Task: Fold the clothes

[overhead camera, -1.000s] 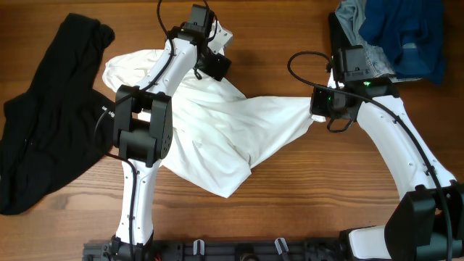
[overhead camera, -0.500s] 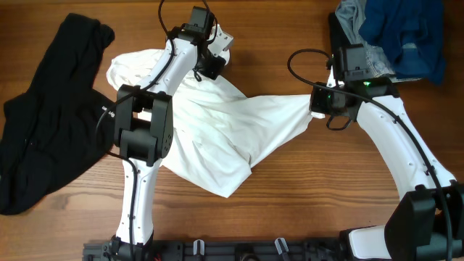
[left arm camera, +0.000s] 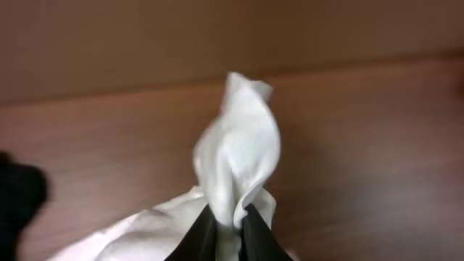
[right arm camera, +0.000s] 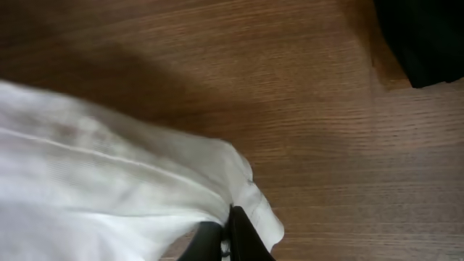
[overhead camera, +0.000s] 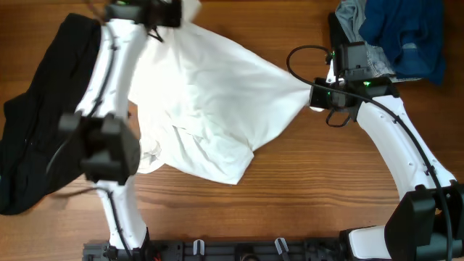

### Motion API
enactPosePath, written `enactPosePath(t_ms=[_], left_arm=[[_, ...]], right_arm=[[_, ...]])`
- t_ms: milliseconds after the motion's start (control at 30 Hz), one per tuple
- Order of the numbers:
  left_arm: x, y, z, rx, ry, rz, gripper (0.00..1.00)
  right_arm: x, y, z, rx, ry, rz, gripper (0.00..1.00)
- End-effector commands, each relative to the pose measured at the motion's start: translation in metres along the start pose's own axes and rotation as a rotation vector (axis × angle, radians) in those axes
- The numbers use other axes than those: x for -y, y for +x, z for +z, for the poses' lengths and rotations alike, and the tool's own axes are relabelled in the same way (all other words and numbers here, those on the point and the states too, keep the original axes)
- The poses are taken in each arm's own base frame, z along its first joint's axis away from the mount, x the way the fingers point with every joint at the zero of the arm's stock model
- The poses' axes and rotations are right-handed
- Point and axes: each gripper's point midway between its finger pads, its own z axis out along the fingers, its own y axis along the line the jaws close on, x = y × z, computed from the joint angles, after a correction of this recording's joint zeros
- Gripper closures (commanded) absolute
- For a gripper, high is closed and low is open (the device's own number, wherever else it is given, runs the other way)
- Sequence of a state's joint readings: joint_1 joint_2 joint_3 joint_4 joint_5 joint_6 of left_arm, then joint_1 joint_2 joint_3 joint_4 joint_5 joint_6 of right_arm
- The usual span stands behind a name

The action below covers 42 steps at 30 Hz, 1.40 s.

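The white T-shirt (overhead camera: 217,101) is stretched between both grippers, its lower part draped on the table. My left gripper (overhead camera: 180,14) is at the far left of the table, shut on a bunched corner of the shirt (left arm camera: 235,145); the fabric stands up between the black fingers (left arm camera: 206,235). My right gripper (overhead camera: 313,98) is shut on the shirt's right end (right arm camera: 109,174), pinching a hem well above the wood. The black garment (overhead camera: 36,130) lies crumpled on the left side, its edge (left arm camera: 18,196) also in the left wrist view.
A pile of blue and grey clothes (overhead camera: 402,32) sits in the far right corner; dark cloth (right arm camera: 428,36) shows at the top right of the right wrist view. The left arm crosses above the black garment. Bare wooden table (overhead camera: 312,188) lies in front.
My left gripper shut on the shirt and swung up toward the far left, pulling the fabric out wide and taut. The right gripper stayed put, still pinching its end.
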<state>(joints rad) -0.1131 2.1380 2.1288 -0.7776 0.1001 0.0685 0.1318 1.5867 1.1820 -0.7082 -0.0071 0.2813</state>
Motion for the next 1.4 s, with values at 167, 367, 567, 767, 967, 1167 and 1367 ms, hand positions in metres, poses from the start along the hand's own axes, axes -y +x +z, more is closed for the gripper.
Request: enactPosePath(t_ms=[167, 367, 567, 767, 967, 1167, 1367], left_arm=[[-0.012, -0.012, -0.028, 0.03, -0.024, -0.039, 0.96], [-0.011, -0.008, -0.021, 0.015, -0.015, -0.04, 0.94], [0.002, 0.046, 0.051, -0.14, 0.097, 0.031, 0.47], [0.019, 0.108, 0.108, -0.294, 0.129, 0.191, 0.3], [0.008, 0.133, 0.133, -0.357, 0.032, 0.222, 0.28], [-0.012, 0.146, 0.151, -0.378, -0.072, 0.223, 0.28], [-0.016, 0.134, 0.159, -0.319, -0.101, 0.214, 0.27]], right_arm=[[-0.002, -0.008, -0.001, 0.016, -0.012, -0.019, 0.96], [-0.003, -0.009, -0.001, 0.021, -0.013, -0.021, 0.96], [-0.003, -0.008, -0.001, 0.019, -0.013, -0.021, 0.96], [-0.003, -0.008, -0.001, 0.019, -0.012, -0.017, 0.96], [-0.002, -0.008, -0.001, 0.017, -0.012, -0.017, 0.96], [-0.003, -0.008, -0.001, 0.019, -0.013, -0.017, 0.96], [-0.003, -0.009, -0.001, 0.02, -0.013, -0.017, 0.96]])
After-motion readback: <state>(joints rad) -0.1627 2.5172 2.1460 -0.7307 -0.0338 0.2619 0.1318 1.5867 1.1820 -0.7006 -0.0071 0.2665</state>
